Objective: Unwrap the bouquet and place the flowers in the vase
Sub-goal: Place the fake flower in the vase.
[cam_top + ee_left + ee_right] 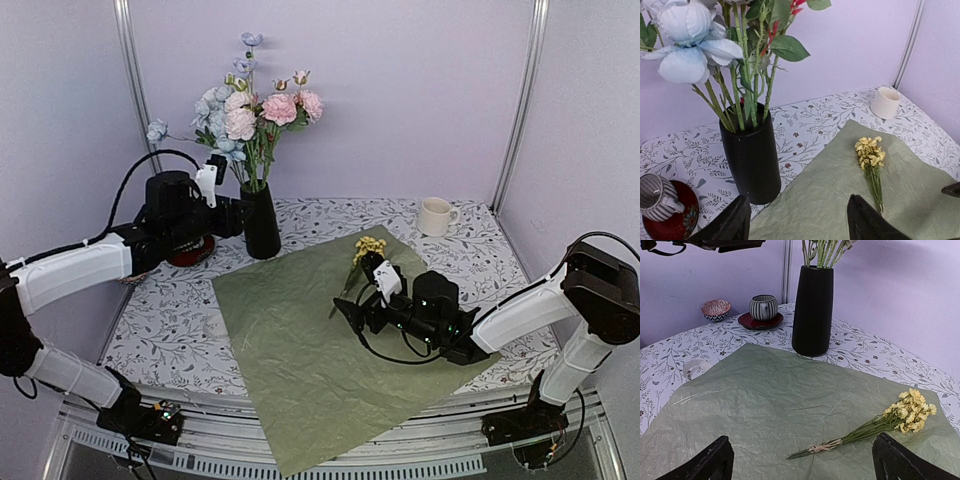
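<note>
The black vase [262, 222] stands at the back left with white, pink and light blue flowers [250, 110] in it. The wrap [300, 350] lies spread flat, olive side up. One tied sprig of small yellow flowers [365, 255] rests on it. My left gripper [236, 215] is just left of the vase, and in the left wrist view it [797, 222] is open and empty with the vase [750, 155] ahead on the left. My right gripper [802, 465] hangs open low over the wrap [765, 400], with the sprig [865, 427] lying beyond and below its fingers, untouched.
A white mug [436, 215] stands at the back right. A striped cup [763, 306] on a red saucer [746, 321] and a small patterned bowl [716, 309] sit left of the vase [812, 310]. Walls close off the back and both sides.
</note>
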You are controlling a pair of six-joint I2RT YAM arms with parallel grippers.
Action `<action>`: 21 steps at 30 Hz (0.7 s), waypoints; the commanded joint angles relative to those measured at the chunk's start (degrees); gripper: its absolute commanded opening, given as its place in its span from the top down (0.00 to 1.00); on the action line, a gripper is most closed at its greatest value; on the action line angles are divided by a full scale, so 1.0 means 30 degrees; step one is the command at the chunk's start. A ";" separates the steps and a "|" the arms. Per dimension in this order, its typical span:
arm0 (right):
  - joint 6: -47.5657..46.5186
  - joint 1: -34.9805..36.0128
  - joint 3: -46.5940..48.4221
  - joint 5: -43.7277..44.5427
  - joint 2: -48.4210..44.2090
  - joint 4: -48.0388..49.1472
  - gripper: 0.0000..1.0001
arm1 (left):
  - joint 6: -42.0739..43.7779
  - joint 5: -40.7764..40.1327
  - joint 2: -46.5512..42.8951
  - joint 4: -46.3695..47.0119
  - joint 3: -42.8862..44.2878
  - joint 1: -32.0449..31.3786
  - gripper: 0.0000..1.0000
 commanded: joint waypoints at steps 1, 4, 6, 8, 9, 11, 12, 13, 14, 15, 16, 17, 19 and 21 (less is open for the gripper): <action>0.0398 -0.0147 0.0349 0.0447 0.0192 -0.0161 0.01 | 0.0048 0.0421 -0.1210 0.1973 -0.1750 -0.0699 0.32; 0.0470 -0.0165 0.0491 0.0439 0.0300 -0.0216 0.01 | -0.0173 0.0795 -0.1490 0.3464 -0.2907 -0.1138 0.33; 0.0556 -0.0171 0.0640 0.0486 0.0400 -0.0315 0.01 | -0.0764 0.0969 -0.1664 0.4828 -0.4055 -0.1586 0.34; 0.0625 -0.0174 0.0848 0.0550 0.0560 -0.0506 0.01 | -0.0928 0.1526 -0.1789 0.6534 -0.5241 -0.1852 0.34; 0.0654 -0.0159 0.0987 0.0574 0.0646 -0.0622 0.01 | -0.0968 0.1631 -0.1782 0.7184 -0.5695 -0.1949 0.34; 0.0732 -0.0198 0.1254 0.0637 0.0822 -0.0935 0.01 | -0.0963 0.1769 -0.1662 0.8218 -0.6369 -0.2023 0.34; 0.0749 -0.0180 0.1386 0.0687 0.0895 -0.1075 0.01 | -0.0914 0.1829 -0.1535 0.8581 -0.6594 -0.2025 0.34; 0.0792 -0.0200 0.1512 0.0734 0.0974 -0.1209 0.01 | -0.0769 0.1969 -0.1409 0.8916 -0.6828 -0.2066 0.34; 0.0806 -0.0177 0.1612 0.0769 0.1032 -0.1347 0.01 | -0.0674 0.2081 -0.1240 0.9222 -0.7022 -0.2038 0.34; 0.0832 -0.0167 0.1757 0.0788 0.1053 -0.1496 0.01 | -0.0764 0.2268 -0.1112 0.9626 -0.7339 -0.2049 0.34; 0.0860 -0.0176 0.1848 0.0802 0.1058 -0.1704 0.01 | -0.1117 0.2584 -0.1021 1.0241 -0.7873 -0.2054 0.34; 0.0923 -0.0185 0.1900 0.0829 0.1057 -0.1826 0.01 | -0.1340 0.3045 -0.0931 1.1467 -0.8602 -0.2055 0.34; 0.1005 -0.0190 0.1979 0.0901 0.1034 -0.2012 0.01 | -0.1869 0.3569 -0.0603 1.4679 -1.0396 -0.2133 0.34; 0.1069 -0.0184 0.2021 0.0960 0.1027 -0.2100 0.01 | -0.2423 0.3456 -0.0691 1.5284 -1.0840 -0.2150 0.35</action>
